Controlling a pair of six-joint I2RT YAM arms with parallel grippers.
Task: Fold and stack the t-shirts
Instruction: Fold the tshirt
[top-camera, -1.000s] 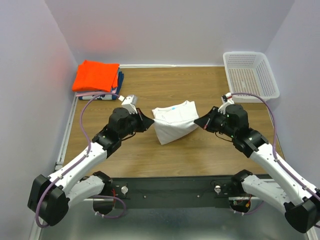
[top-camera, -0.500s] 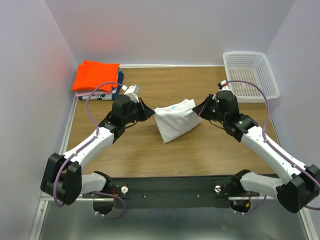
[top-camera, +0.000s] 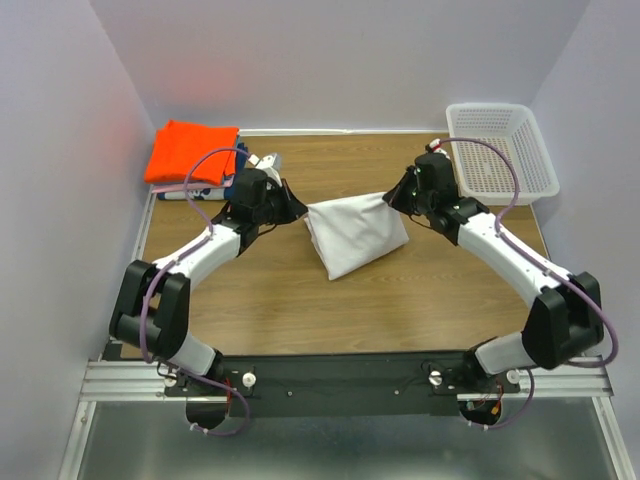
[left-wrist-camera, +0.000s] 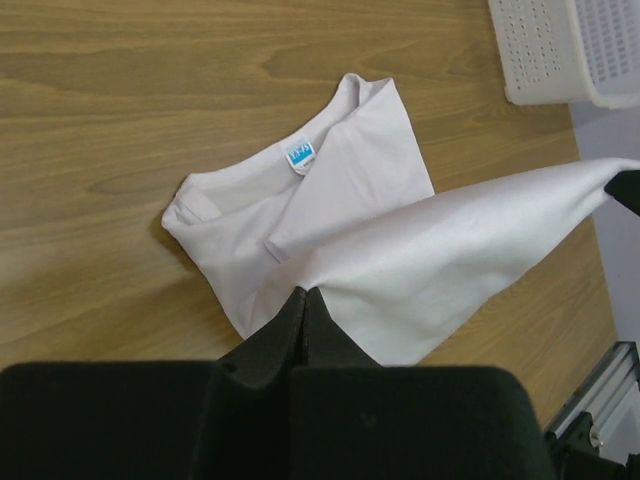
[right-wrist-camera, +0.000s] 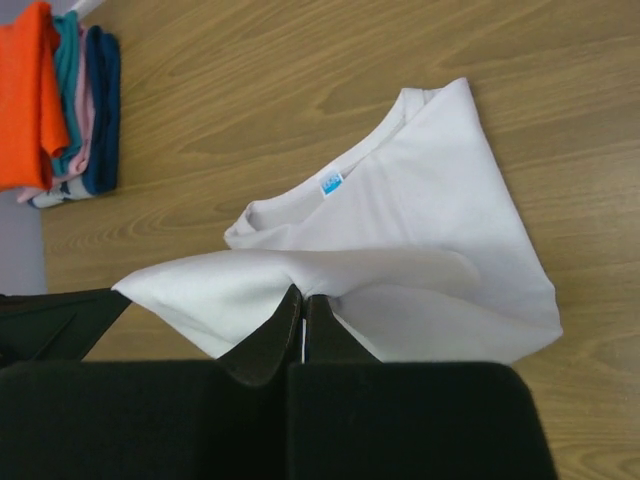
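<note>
A white t-shirt (top-camera: 355, 233) with a small blue neck label (left-wrist-camera: 299, 154) lies partly folded in the middle of the wooden table. My left gripper (top-camera: 298, 211) is shut on its left corner (left-wrist-camera: 305, 290). My right gripper (top-camera: 392, 197) is shut on its right corner (right-wrist-camera: 304, 293). Both hold one edge of the shirt lifted over its lower layer, stretched between them. The shirt also shows in the right wrist view (right-wrist-camera: 440, 240). A folded orange shirt (top-camera: 192, 151) tops a stack with a dark blue shirt (right-wrist-camera: 100, 110) at the back left.
A white mesh basket (top-camera: 498, 150) stands at the back right; its corner shows in the left wrist view (left-wrist-camera: 570, 50). White walls close the table on three sides. A metal rail (top-camera: 130, 270) runs along the left edge.
Both grippers have moved toward the back of the table with the shirt's edge, drawing it over the collar. The neck label no longer shows in the top view.
</note>
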